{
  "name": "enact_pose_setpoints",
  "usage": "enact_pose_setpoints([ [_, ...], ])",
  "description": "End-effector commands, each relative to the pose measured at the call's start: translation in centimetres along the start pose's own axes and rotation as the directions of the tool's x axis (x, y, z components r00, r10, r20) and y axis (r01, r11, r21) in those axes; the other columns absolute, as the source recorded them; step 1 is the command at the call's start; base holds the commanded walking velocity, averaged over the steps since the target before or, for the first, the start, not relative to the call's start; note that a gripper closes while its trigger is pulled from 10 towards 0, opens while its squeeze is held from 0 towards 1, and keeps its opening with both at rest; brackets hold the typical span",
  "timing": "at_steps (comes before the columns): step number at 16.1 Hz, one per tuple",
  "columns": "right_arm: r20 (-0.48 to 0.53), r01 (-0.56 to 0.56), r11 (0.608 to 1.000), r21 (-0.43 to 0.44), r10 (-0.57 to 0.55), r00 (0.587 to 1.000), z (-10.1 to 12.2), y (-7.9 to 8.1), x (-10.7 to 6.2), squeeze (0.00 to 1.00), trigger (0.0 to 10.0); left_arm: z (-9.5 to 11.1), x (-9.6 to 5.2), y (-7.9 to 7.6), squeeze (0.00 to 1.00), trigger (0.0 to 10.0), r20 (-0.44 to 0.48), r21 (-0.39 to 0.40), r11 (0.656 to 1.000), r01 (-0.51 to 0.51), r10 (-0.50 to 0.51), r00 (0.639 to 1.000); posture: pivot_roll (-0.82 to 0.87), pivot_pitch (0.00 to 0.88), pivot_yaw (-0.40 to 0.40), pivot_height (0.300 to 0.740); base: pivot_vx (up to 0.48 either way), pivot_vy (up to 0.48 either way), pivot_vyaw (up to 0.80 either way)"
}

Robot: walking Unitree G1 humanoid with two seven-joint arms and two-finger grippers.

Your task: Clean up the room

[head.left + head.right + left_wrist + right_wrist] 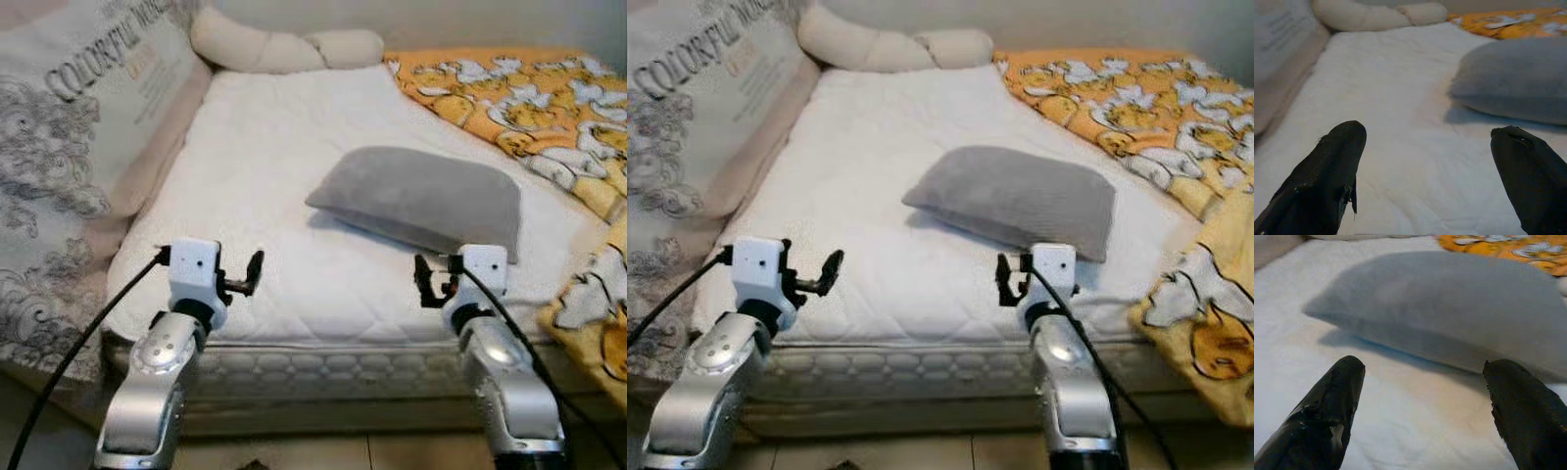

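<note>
Grey pillow [423,201], soft and plump, lying flat and slightly askew on the white quilted mattress [284,157], toward its near right part. Orange blanket with a white and yellow cartoon print [529,103], rumpled, spread along the mattress's right side and spilling over its near right corner. Long cream bolster [284,47] lying across the mattress's far end.

White quilted mattress [284,176]: bare along near edge and left half, open passage there. Grey soft rectangular pillow [421,201] blocks right-centre. Orange duck-print blanket [529,108] covers far right corner and right edge. Cream bolster cushion [284,47] lines far edge.
</note>
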State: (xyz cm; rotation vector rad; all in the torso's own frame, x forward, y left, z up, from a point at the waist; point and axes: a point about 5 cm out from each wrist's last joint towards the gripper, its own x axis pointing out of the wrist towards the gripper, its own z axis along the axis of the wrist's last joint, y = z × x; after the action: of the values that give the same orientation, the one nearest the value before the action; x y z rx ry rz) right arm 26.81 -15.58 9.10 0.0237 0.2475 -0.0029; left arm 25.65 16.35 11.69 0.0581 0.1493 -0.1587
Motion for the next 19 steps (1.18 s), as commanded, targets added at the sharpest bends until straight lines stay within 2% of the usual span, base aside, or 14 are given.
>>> enact_pose_setpoints([
  [1,0.013,-0.018,1.0,0.0,0.018,1.0,0.32,0.44,0.14,0.0,10.0,0.34,-0.03,0.37,0.0,10.0,0.007,0.002,1.0,-0.011,0.011,1.0,0.07,0.0,0.022,0.74,0.274,0.0,0.0],
  [19,0.019,-0.02,1.0,-0.01,0.021,1.0,0.58,0.31,0.55,0.0,10.0,0.41,0.28,0.51,0.0,10.0,0.001,-0.003,1.0,-0.011,0.011,1.0,0.08,0.0,0.021,0.74,0.286,0.0,0.0],
])
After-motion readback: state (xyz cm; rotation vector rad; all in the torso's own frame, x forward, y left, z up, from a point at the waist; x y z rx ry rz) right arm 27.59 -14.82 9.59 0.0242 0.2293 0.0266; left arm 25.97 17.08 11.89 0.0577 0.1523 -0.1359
